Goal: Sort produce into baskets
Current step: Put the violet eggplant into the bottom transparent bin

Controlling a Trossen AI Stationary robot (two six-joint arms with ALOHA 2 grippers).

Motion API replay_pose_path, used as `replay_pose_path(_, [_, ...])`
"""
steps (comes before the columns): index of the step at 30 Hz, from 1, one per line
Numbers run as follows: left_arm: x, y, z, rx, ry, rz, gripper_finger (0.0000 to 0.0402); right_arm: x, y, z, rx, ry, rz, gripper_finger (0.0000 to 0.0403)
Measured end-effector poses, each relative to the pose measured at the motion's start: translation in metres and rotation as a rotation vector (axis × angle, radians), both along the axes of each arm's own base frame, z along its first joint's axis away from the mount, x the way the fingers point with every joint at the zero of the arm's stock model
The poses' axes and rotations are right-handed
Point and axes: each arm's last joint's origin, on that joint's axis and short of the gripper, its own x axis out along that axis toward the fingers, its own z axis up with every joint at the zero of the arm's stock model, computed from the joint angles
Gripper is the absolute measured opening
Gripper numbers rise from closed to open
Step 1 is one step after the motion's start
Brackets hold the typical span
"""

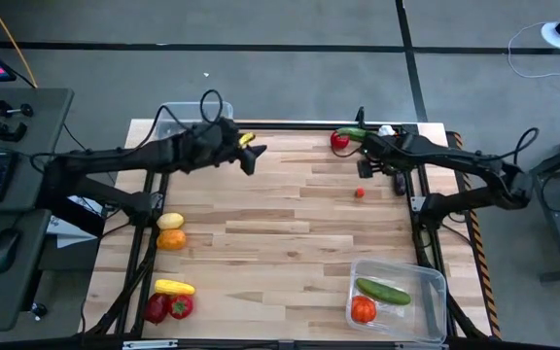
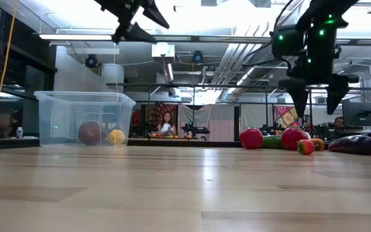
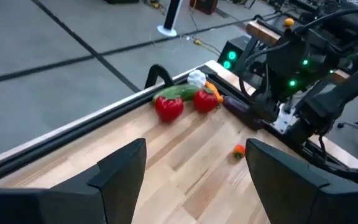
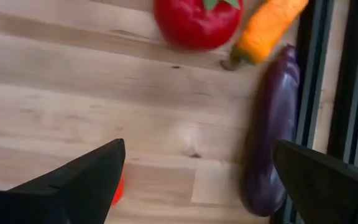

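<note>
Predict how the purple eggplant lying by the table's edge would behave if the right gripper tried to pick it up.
The eggplant looks glossy and smooth, so it may slip between the open fingers of the right gripper. Its long, rounded body would probably roll sideways if nudged rather than squeezed. It keeps a firm moulded shape beside the carrot, so it is likely stiff and light, not floppy.

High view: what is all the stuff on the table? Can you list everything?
left basket: one, clear, far left corner; holds dark red apple, yellow lemon
right basket: one, clear, near right corner; holds green cucumber, red-orange tomato
left edge: loose lemon, orange, yellow piece, red pepper, dark red piece
far right corner: two red pieces, second cucumber, white garlic, orange carrot, purple eggplant
small red-orange piece: one, mid-table
left gripper: open, by left basket
right gripper: open, beside eggplant
</note>
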Motion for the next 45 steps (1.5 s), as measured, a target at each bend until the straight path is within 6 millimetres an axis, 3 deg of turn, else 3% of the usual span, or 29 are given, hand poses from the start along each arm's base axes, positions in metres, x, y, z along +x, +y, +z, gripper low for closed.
replay_pose_path(10, [-0.006, 0.032, -0.004, 0.012, 0.040, -0.080, 0.0262, -0.033, -0.004, -0.041, 0.073, 0.083, -0.268, 0.0394])
replay_pose_path(17, [-0.011, 0.044, -0.005, 0.088, 0.094, -0.160, 0.0262, -0.042, 0.002, -0.060, 0.076, 0.093, -0.343, 0.0394])
replay_pose_path(34, [-0.021, 0.064, -0.005, 0.089, 0.099, -0.190, 0.0262, -0.035, -0.007, -0.060, -0.012, 0.056, -0.247, 0.0394])
replay_pose_path(45, [-0.021, 0.064, -0.005, 0.066, 0.085, -0.179, 0.0262, -0.033, -0.020, -0.077, 0.056, 0.103, -0.230, 0.0394])
